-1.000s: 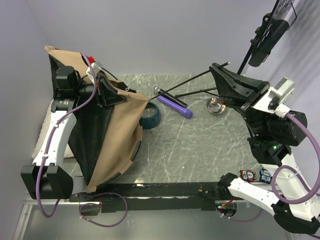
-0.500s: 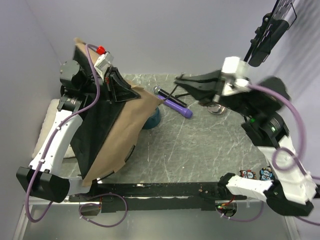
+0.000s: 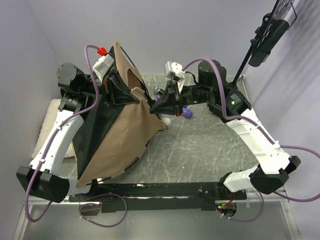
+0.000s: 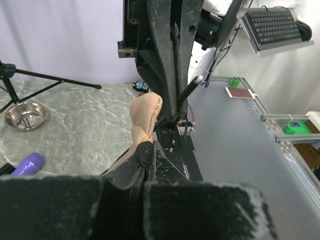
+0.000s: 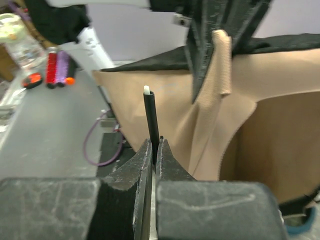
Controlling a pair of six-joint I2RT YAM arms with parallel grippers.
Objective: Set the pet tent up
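While it leans on edge at the left of the table [image 3: 200, 145], the pet tent [image 3: 117, 140] runs its long axis from the near-left corner to a peak pointing up and away. At its upper edge the left gripper [image 3: 134, 95] is pressed together on a fold of tan fabric. Just right of it, the right gripper [image 3: 161, 105] pinches a thin dark pole [image 5: 151, 117]. The steel bowl [image 4: 26, 115] shows only its bare bottom.

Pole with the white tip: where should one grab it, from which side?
Pinch the pole on its bare shaft below the white tip, from the right, clear of the tent cloth: it is thin and stands free there, where the right gripper holds it.
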